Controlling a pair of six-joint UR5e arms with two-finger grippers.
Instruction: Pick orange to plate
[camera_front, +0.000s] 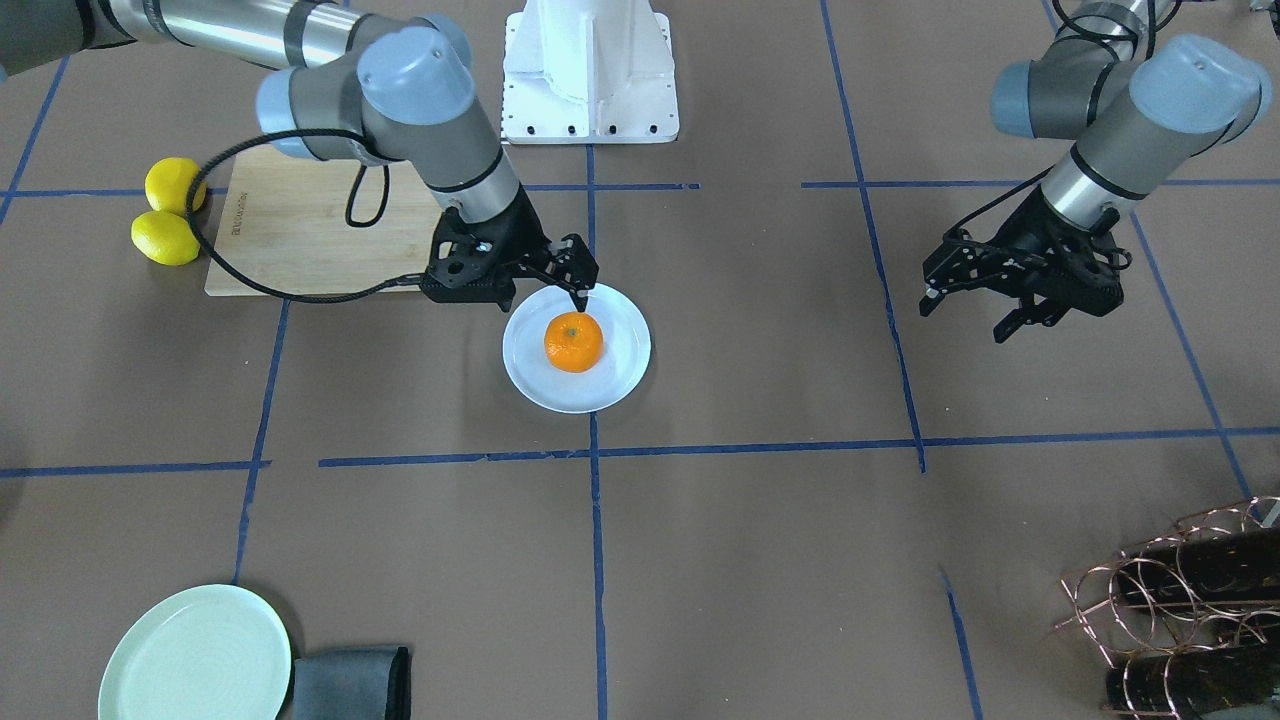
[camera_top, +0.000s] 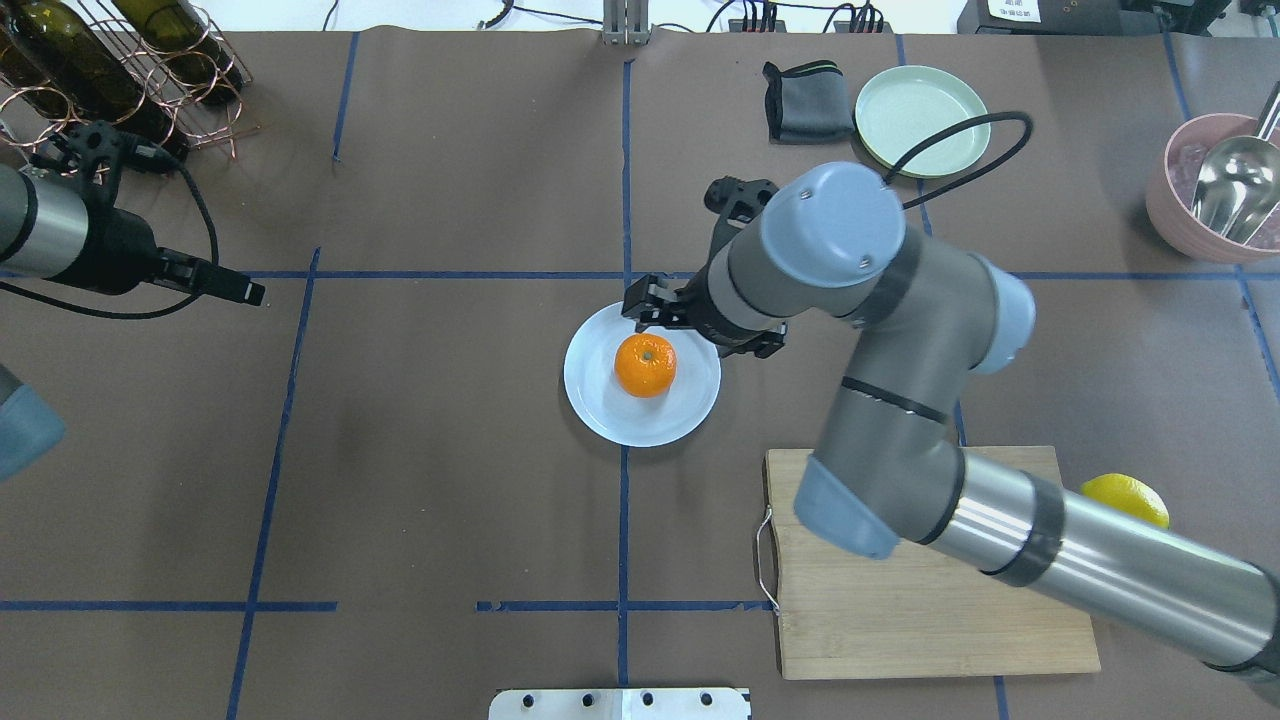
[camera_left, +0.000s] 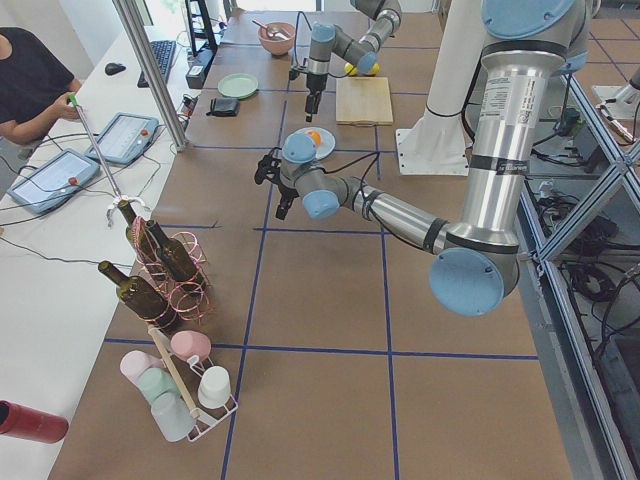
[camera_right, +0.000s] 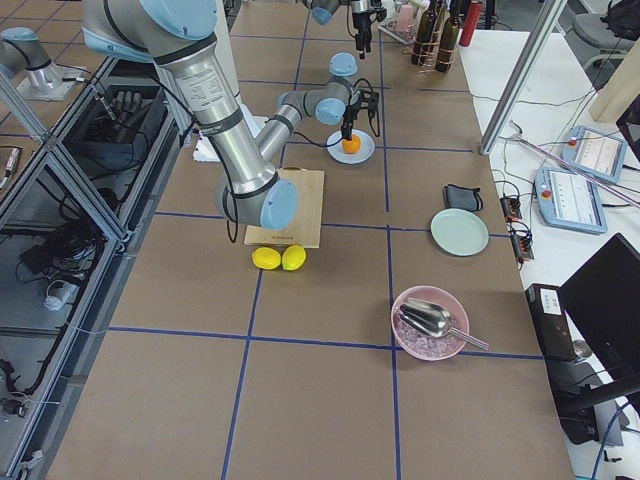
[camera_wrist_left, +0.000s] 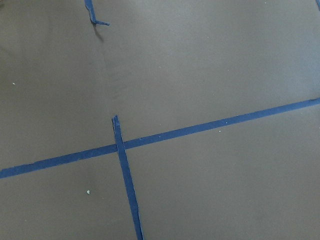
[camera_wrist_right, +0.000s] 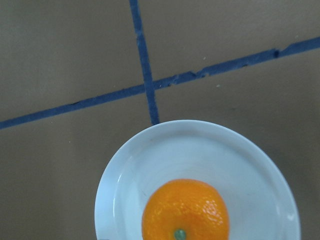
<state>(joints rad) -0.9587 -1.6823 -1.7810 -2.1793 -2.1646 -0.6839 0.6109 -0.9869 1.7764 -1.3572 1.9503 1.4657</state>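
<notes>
The orange (camera_front: 573, 342) lies free in the middle of the pale bluish-white plate (camera_front: 625, 370), stem dimple up. In the right wrist view the orange (camera_wrist_right: 185, 210) and the plate (camera_wrist_right: 125, 185) fill the lower half, with no finger showing. My right gripper (camera_front: 545, 290) hangs open well above the plate, clear of the fruit. Far off to my left, my left gripper (camera_front: 962, 322) hovers open and empty over bare table. The left wrist view holds only brown tabletop and blue tape.
A bamboo cutting board (camera_front: 300, 225) lies behind the right arm, with two lemons (camera_front: 168, 212) at its outer edge. A mint-green plate (camera_front: 195, 655) and a grey cloth (camera_front: 350, 683) sit at the operators' side. A wine rack (camera_front: 1190, 600) and a pink bowl (camera_top: 1215, 195) stand toward the operators' edge.
</notes>
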